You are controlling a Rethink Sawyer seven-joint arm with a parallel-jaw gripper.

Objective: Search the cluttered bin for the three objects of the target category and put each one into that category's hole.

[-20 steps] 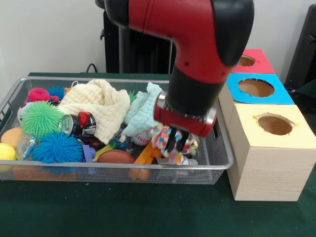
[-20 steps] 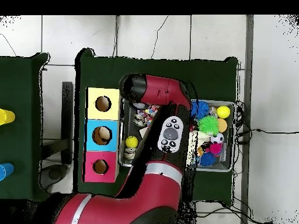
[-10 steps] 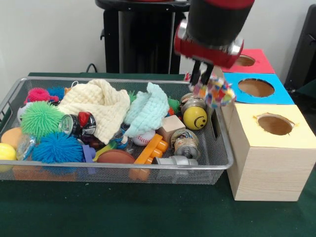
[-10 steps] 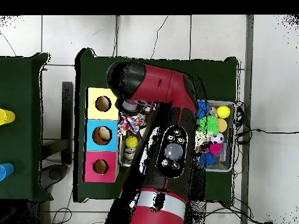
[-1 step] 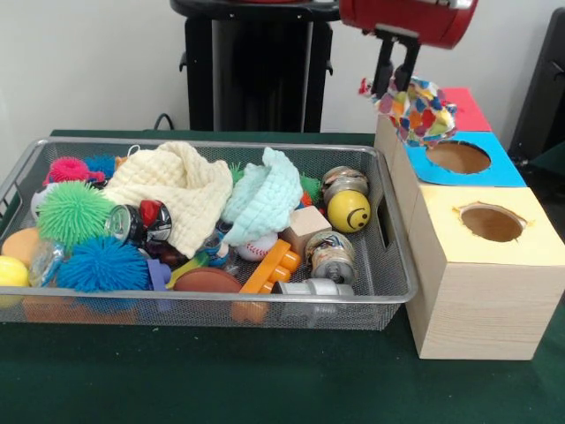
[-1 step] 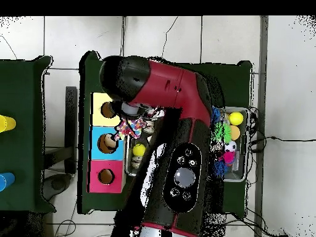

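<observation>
My gripper (image 5: 395, 86) is shut on a multicoloured patchwork cloth (image 5: 417, 108), which hangs from the fingers (image 5: 382, 66) above the near-left corner of the blue-topped box (image 5: 459, 157). In the overhead view the cloth (image 6: 131, 128) sits over the seam between the yellow box (image 6: 108, 109) and the blue box (image 6: 108, 143). Two more cloths lie in the wire bin (image 5: 388, 291): a cream one (image 5: 177, 190) and a mint one (image 5: 265, 199).
A red-topped box (image 5: 461, 108) and a yellow-topped box (image 5: 493, 221) flank the blue one. The bin also holds a yellow smiley ball (image 5: 350, 210), green (image 5: 72, 212) and blue (image 5: 101, 263) spiky balls, cans (image 5: 328, 256), an orange brick (image 5: 269, 265) and a wooden cube (image 5: 307, 221).
The gripper rose out of the bin's right end with the patchwork cloth and carried it up and right, from over the bin to over the boxes.
</observation>
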